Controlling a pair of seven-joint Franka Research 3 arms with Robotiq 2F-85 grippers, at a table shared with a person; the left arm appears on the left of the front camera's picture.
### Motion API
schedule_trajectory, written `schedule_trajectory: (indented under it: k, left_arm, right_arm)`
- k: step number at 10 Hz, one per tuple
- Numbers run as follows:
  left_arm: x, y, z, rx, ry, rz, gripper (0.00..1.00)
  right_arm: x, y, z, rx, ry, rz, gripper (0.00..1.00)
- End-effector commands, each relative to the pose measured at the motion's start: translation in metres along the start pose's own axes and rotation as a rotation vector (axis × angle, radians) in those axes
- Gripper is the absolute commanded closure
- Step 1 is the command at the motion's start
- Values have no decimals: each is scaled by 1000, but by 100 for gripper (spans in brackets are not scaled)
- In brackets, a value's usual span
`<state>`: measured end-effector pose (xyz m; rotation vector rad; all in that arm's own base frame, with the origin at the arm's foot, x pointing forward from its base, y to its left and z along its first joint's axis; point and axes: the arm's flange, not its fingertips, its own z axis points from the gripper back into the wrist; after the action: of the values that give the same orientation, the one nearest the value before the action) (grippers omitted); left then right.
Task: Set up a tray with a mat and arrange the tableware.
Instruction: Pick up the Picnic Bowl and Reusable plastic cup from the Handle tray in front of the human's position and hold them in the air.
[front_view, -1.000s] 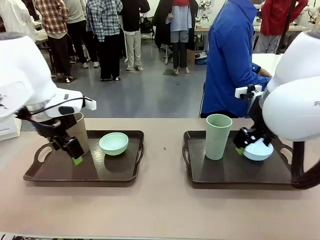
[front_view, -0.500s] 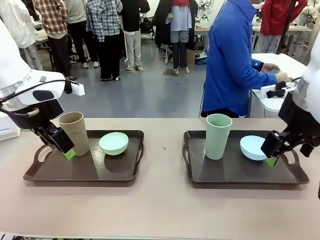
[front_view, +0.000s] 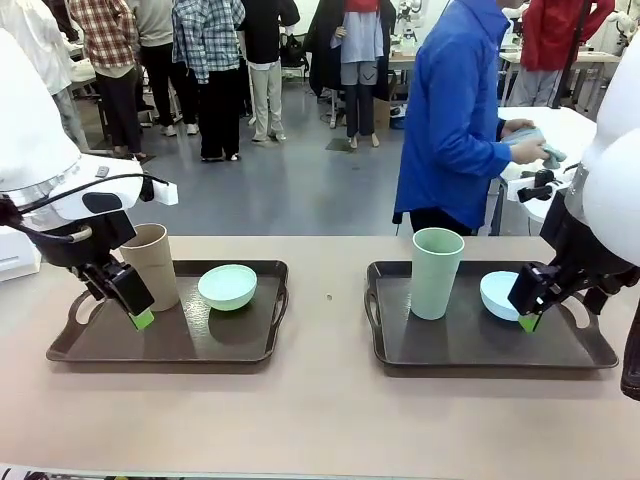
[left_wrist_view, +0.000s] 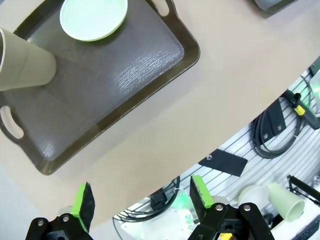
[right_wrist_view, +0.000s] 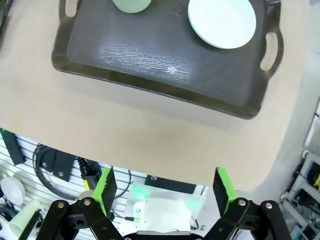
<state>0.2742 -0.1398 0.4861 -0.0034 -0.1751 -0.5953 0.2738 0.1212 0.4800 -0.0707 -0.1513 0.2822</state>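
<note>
Left hand (left_wrist_view: 140, 197), right hand (right_wrist_view: 164, 186): jaws wide, empty. Tan tapered plastic cup (front_view: 152, 262) and mint round bowl (front_view: 227, 286) on dark tray (front_view: 160, 355), frame-left. Sage cup (front_view: 437, 272) and light-blue bowl (front_view: 497, 295) on second tray (front_view: 480, 362), frame-right. Judgement: lift clear upward, avoid nudging cups.

A tan table (front_view: 320, 420) faces a glossy grey floor (front_view: 300, 190), with people (front_view: 210, 70) standing behind and a white table (front_view: 565, 125) at right.

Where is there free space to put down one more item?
Free: the beige table between the left dark tray and right dark tray, plus each tray's near half. Crowded: far halves, with tall tan cup, mint round bowl, tall sage cup, light-blue round bowl.
</note>
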Motion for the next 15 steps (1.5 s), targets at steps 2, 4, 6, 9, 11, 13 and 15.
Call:
schedule_trajectory:
  k: [2, 4, 6, 9, 11, 13, 15]
  left_arm:
    - [-14, 45, 6, -189, -79, 46, 0]
    - [-25, 95, 11, -498, -250, 195, 0]
    - [-44, 128, 2, -790, -396, 307, 0]
    - [-99, 149, -11, -918, -644, 474, 0]
    - [-151, 180, -3, -916, -807, 614, 0]
    - [-173, 195, 3, -891, -780, 549, 0]
    - [-171, 189, 0, -855, -614, 427, 0]
  right_arm:
    - [-5, -47, 7, 59, -1, 2, 0]
    - [-18, -102, 25, 342, -20, -81, 0]
    - [-38, -163, 32, 707, -90, -180, 0]
    - [-97, -255, 31, 1179, -308, -496, 0]
    - [-129, -284, 18, 1256, -358, -604, 0]
    - [-142, -293, 11, 1262, -331, -668, 0]
    - [-138, -284, 10, 1238, -307, -617, 0]
